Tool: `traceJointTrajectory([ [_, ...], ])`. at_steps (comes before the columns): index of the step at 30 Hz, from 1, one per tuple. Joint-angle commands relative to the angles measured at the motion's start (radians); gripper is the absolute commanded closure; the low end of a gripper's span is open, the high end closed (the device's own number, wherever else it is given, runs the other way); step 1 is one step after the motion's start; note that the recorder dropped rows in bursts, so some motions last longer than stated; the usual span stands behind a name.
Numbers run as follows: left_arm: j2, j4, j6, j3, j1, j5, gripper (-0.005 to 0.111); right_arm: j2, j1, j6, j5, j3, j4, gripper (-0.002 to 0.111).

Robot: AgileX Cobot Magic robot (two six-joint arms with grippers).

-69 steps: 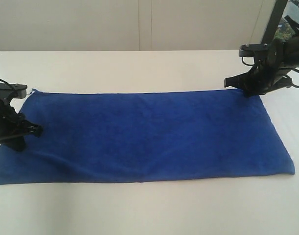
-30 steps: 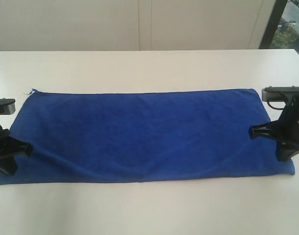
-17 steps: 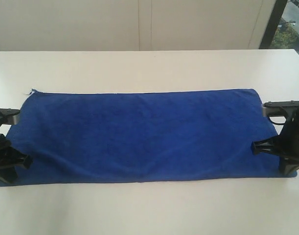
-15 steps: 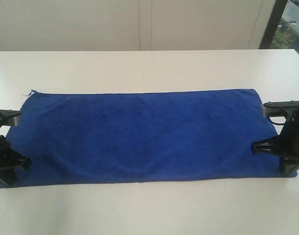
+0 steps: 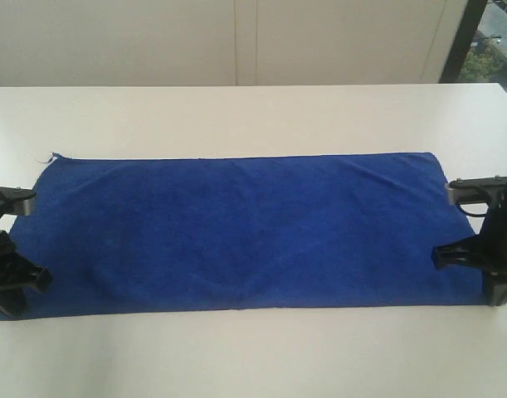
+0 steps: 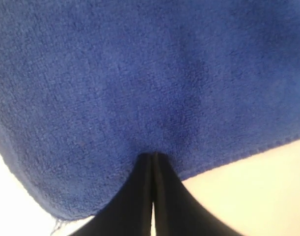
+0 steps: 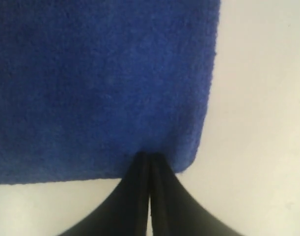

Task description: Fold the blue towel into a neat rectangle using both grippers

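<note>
The blue towel [image 5: 236,224] lies spread flat as a long rectangle on the white table [image 5: 236,116], with a loose thread at its far left corner. My left gripper [image 5: 11,308] is shut, tips resting on the cloth by its near left corner. In the left wrist view the gripper [image 6: 153,156] shows closed jaws touching the towel [image 6: 140,73] just inside the hem. My right gripper [image 5: 495,300] is also shut, standing on the near right corner. The right wrist view shows that gripper [image 7: 149,156] with tips together on the towel [image 7: 100,73] close to its rounded corner.
Bare white table surrounds the towel on all sides. A pale wall [image 5: 236,41] rises behind the table, and a dark window frame [image 5: 465,37] stands at the far right.
Both shut grippers have slid along the towel's short ends toward the near edge, the right one coming from the far right corner. The towel's near edge has shifted slightly nearer.
</note>
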Motion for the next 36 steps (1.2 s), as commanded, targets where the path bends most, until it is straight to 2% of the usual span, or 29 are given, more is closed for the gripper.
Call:
traceJointTrajectory([
  [1, 0.003, 0.013, 0.006, 0.004, 0.000, 0.012, 0.107, -0.036, -0.005, 0.008, 0.001, -0.038, -0.012, 0.108],
  [13, -0.175, -0.032, 0.006, -0.052, 0.000, 0.023, 0.107, -0.291, -0.007, 0.012, -0.141, -0.042, 0.035, 0.108],
  [16, -0.277, -0.080, 0.003, -0.052, 0.000, 0.059, 0.107, -0.270, -0.007, -0.009, -0.215, -0.044, 0.035, 0.108],
  [20, -0.445, -0.079, -0.026, -0.052, 0.000, 0.118, 0.107, -0.165, -0.026, -0.013, -0.231, -0.086, 0.035, 0.108],
  [23, -0.557, -0.075, -0.058, -0.052, 0.000, 0.113, 0.107, -0.105, -0.042, -0.018, -0.242, -0.125, 0.035, 0.108],
  [25, -0.653, -0.039, -0.090, -0.052, 0.000, 0.098, 0.107, -0.057, -0.047, -0.034, -0.274, -0.147, 0.039, 0.108],
  [26, -0.697, 0.054, -0.179, -0.052, 0.000, 0.084, 0.107, -0.026, -0.047, -0.034, -0.298, -0.159, 0.048, 0.107],
  [28, -0.733, 0.282, -0.362, -0.052, 0.000, 0.088, 0.107, 0.018, -0.047, -0.034, -0.322, -0.174, 0.069, 0.099],
  [29, -0.736, 0.334, -0.403, -0.052, 0.000, 0.093, 0.107, 0.033, -0.047, -0.034, -0.326, -0.184, 0.071, 0.094],
  [32, -0.736, 0.364, -0.424, -0.051, 0.000, 0.093, 0.107, 0.077, -0.047, -0.034, -0.351, -0.199, 0.077, 0.074],
  [34, -0.736, 0.364, -0.424, -0.051, 0.000, 0.093, 0.107, 0.097, -0.047, -0.034, -0.374, -0.199, 0.077, 0.066],
  [36, -0.736, 0.364, -0.424, -0.051, 0.000, 0.112, 0.107, 0.122, -0.047, -0.034, -0.378, -0.199, 0.069, 0.065],
])
